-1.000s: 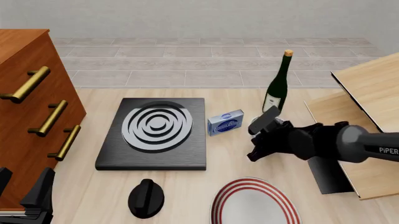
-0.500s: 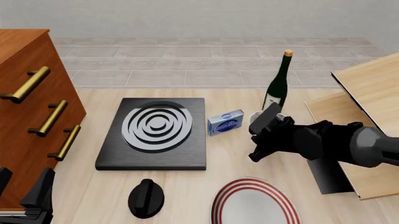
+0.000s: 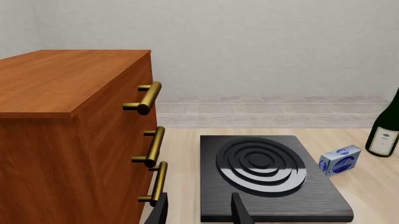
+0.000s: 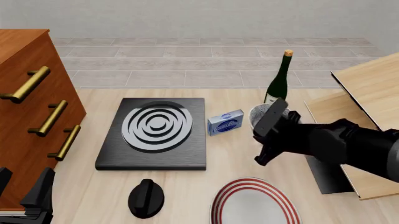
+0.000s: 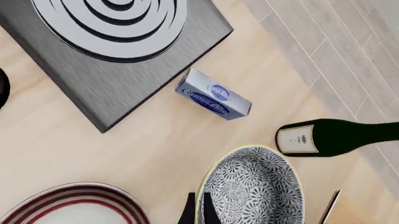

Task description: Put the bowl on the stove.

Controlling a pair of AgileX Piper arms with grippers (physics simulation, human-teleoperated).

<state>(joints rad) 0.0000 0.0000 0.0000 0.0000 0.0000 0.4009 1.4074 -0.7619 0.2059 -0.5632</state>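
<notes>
Since a second ago the right end effector [image 4: 267, 135] has swung further in over the bowl [image 4: 260, 113], its fingers now astride the rim, while the left end effector [image 3: 198, 212] has stayed parked with its fingers spread by the drawer chest [image 4: 28, 107]. Nearest the camera lie a black round knob [image 4: 146, 198] and a glossy red-ringed plate [image 4: 254, 204] on the pale wooden bench [image 4: 218, 158]. Beyond them, the wrist view shows two dark fingers straddling the bowl's near wall, apparently pinching its rim. Doing this well likely means keeping that pinch firm and level, lifting clear of the small blue box [image 4: 225, 122], then setting down centred on the stove [image 4: 154, 133], whose matt black slab carries raised silver rings. Farthest stands a smooth green bottle [image 4: 277, 88], just beside the speckled ceramic bowl.
</notes>
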